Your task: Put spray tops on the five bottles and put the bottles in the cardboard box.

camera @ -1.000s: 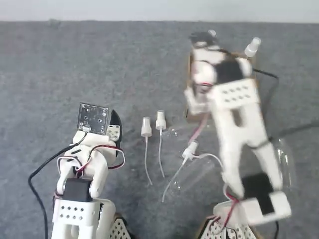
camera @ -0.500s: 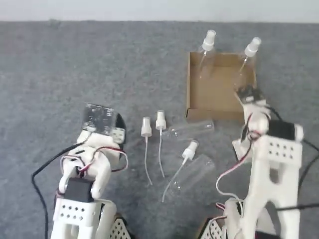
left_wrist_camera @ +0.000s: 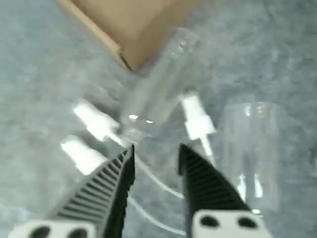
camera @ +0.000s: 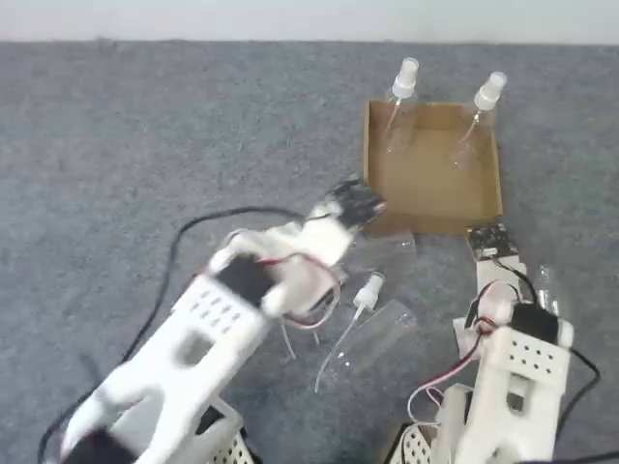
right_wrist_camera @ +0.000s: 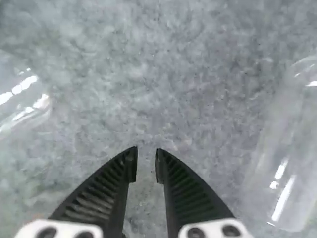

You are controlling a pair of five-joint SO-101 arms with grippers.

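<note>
Left pincer (left_wrist_camera: 155, 151) hangs with its jaws spread and nothing between them, low over the grey carpet (camera: 145, 126); just past its fingertips lies an uncapped bottle (left_wrist_camera: 153, 94) on its side, one end near a fingertip and the other close to the corner of the cardboard box (left_wrist_camera: 133, 20); a loose spray top (left_wrist_camera: 197, 119) rests beside that bottle, just ahead of the other fingertip; two more spray tops (left_wrist_camera: 94, 119) lie side by side off to the outer side of the pincer; a second bottle (left_wrist_camera: 250, 144), also uncapped and on its side, sits a little apart on the opposite side.

Right pincer (right_wrist_camera: 145, 150) points down at bare carpet, its jaws barely parted and pinching nothing; a third bottle (right_wrist_camera: 287, 163) lies near it on one side, apart from the fingertips, and the second bottle shows at the other side.

From the high view the cardboard box is open, with two capped bottles (camera: 399, 97) standing upright along its far wall.
</note>
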